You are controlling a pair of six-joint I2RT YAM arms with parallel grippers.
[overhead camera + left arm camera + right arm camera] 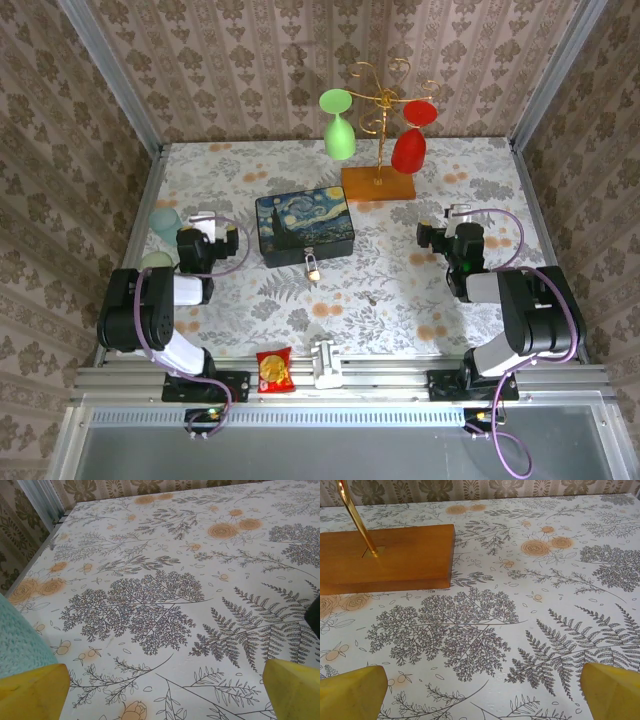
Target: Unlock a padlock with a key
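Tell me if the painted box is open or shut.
Shut: the lid of the painted box lies flat, with the padlock hanging at its front edge.

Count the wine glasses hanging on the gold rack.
2: green glass on the rack's left side, red glass on its right, both upside down. None looks hidden.

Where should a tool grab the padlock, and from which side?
Grip the padlock by its brass body, across the flat faces. Come from the near, open side: the painted box stands right behind it, and the thin shackle seems to sit at the box's front edge.
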